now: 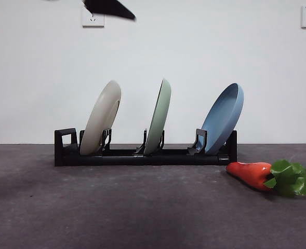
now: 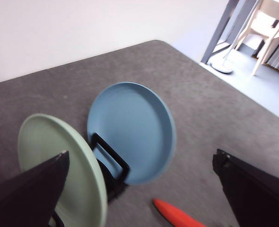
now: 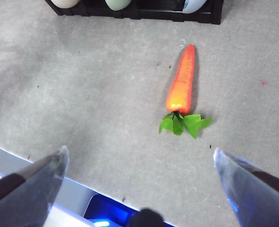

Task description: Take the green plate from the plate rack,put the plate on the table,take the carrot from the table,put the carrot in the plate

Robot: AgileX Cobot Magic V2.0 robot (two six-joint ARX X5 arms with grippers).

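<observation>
The green plate (image 1: pixel 158 116) stands on edge in the middle slot of the plate rack (image 1: pixel 142 155). The left claw (image 2: pixel 139 189), released, hangs above it, nearer than the released right claw (image 3: pixel 139 184) over the carrot (image 3: pixel 182 82).

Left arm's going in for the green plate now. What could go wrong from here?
The green plate leans in the plate rack between the cream plate and blue plate; the open left gripper could clip either. The carrot lies beside the rack's end, so a setdown there might hit it.
</observation>
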